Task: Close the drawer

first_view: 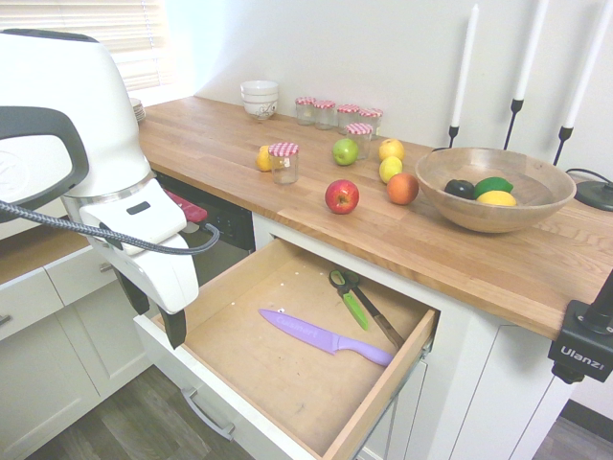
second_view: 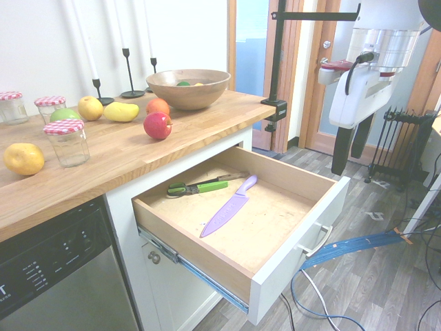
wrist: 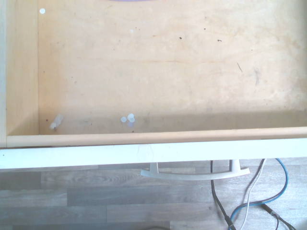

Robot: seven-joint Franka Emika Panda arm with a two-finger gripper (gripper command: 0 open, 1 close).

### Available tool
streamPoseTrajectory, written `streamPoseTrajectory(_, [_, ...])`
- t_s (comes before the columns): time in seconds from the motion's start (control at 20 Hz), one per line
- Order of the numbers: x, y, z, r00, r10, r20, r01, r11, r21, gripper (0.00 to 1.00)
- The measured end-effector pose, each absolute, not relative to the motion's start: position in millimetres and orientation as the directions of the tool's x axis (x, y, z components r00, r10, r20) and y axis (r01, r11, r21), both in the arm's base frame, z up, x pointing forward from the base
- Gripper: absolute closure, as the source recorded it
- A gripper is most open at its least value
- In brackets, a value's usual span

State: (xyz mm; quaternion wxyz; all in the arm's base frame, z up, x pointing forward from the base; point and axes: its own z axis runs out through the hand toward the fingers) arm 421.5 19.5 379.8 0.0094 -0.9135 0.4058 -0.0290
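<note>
While the drawer stands pulled out: the lines below run from it outward.

Drawer: the wide drawer (second_view: 275, 227) hangs fully extended from under the butcher-block counter (second_view: 117, 155), its plywood floor bare to view and its white front panel facing the room.
Handle: a slim silver bar handle (wrist: 194, 173) sits on the front panel, seen from straight above in the wrist view.
Contents: a purple knife (second_view: 229, 205) lies near the middle; green-handled scissors (second_view: 200, 186) lie toward the back. Both rest flat, below the rim, so I judge they will not foul the closing.
Gripper: the gripper (first_view: 158, 313) hangs fingers-down just outside the front panel, jaws spread wide and empty, touching nothing.
Step in hand: approach, as I judge it; no contact with the panel is made.
Next move calls for: lowering the fingers to panel height on the room side, then a straight, level push toward the cabinet, square to the runners.
Risk: a push near one end could skew the drawer on its slides.
Counter top: a red apple (second_view: 157, 125), other fruit, lidded jars and a wooden bowl (second_view: 188, 88) stand well clear.
</note>
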Motion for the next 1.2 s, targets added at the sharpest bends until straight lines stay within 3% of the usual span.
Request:
streamPoseTrajectory(0.25, [420.3, 16.8, 366.3, 0.676, -0.736, 0.036, -0.735, -0.677, -0.032, 0.00])
streamPoseTrajectory(1.2, [420.5, 3.3, 191.2, 0.670, -0.742, -0.043, -0.740, -0.671, 0.040, 0.00])
